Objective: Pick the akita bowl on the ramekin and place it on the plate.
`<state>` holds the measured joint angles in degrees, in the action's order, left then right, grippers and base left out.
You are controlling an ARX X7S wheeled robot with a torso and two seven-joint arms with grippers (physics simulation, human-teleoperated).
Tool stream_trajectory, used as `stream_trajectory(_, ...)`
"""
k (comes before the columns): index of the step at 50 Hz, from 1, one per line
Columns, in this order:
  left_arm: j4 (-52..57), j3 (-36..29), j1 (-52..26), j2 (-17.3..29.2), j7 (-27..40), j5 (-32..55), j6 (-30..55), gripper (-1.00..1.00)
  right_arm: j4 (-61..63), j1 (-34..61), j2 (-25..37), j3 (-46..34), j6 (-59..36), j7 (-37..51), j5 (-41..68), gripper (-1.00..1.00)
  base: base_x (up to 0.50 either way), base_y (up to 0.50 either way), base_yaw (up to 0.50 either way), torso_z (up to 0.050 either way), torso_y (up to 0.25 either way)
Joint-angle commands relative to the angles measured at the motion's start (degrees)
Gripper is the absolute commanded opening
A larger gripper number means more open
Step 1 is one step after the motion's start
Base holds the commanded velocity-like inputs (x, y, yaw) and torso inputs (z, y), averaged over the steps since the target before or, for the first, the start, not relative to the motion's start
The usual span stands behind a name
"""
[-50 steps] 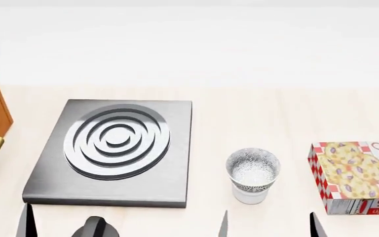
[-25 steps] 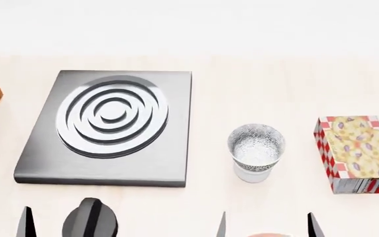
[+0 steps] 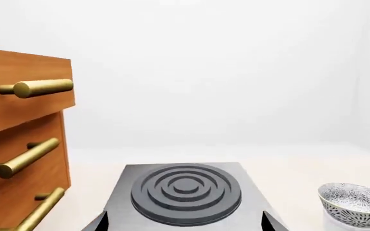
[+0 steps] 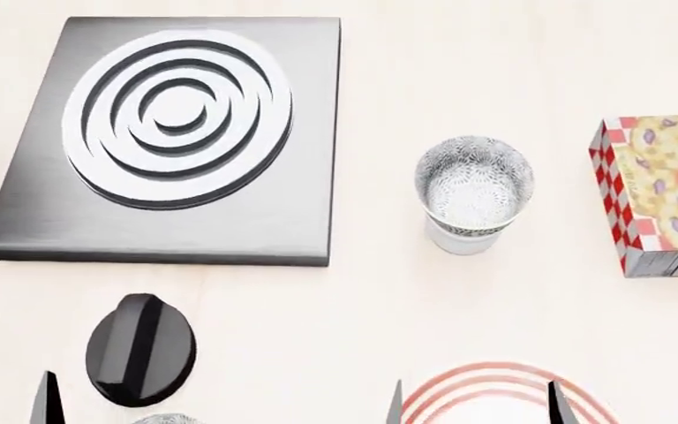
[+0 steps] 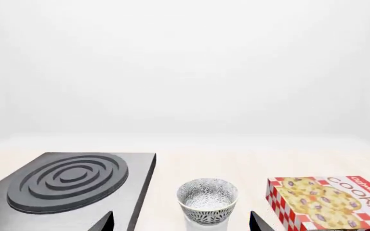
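**Speckled bowl sits on the ramekin**

Speckled grey-black, the bowl [image 4: 475,184] sits nested in the white ramekin [image 4: 462,238], between the hob [image 4: 162,141] and the cookie box [image 4: 662,194]. The plate [image 4: 498,399] peeks in at the near edge, well apart from it. Both claws look spread wide, holding nothing; only the right fingertips [image 4: 561,406] and left fingertips [image 4: 45,402] show.

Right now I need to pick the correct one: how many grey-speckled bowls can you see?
2, one only partly. One grey-speckled white bowl sits on the plain white ramekin, right of the grey burner plate. A second speckled rim peeks in at the head view's bottom edge, mostly cut off.
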<state>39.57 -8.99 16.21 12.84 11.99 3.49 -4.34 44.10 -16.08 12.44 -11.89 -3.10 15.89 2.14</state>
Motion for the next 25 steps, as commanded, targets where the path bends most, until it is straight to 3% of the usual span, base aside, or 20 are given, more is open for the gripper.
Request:
stream_trajectory(1, 0.49, -0.14, -0.28, 0.36, 0.26, 2.70, 2.24, 1.00, 0.02, -0.01, 0.42, -0.30, 0.04, 0.50, 0.06, 1.00, 0.00, 0.00, 0.00, 0.000, 0.000)
stream_trajectory(8, 1.48, -1.36, -0.35, 0.24, 1.80, -1.81, 4.02, 1.00, 0.02, 0.00, 0.67, -0.50, 0.13, 0.77, 0.09, 1.00, 0.00, 0.00, 0.00, 0.000, 0.000)
stream_trajectory(12, 1.86, -0.86, 0.24, 0.44, 0.94, 2.68, 2.68, 1.00, 0.04, 0.04, 0.80, -0.53, 0.11, 0.95, 0.16, 1.00, 0.00, 0.00, 0.00, 0.000, 0.000)
stream_trajectory(20, 1.26, -0.92, -1.29, 0.36, 1.96, 1.49, 4.52, 1.00, 0.92, -0.55, 1.65, -1.19, 1.78, 0.39, 0.59, 1.00, 0.00, 0.00, 0.00, 0.000, 0.000)
stream_trajectory(25, -1.84, -1.11, -2.37, 0.13, 2.07, 1.78, 4.35, 1.00, 13.20, 4.10, 8.80, -7.13, -13.34, -7.93, -6.61, 1.00, 0.00, 0.00, 0.00, 0.000, 0.000)
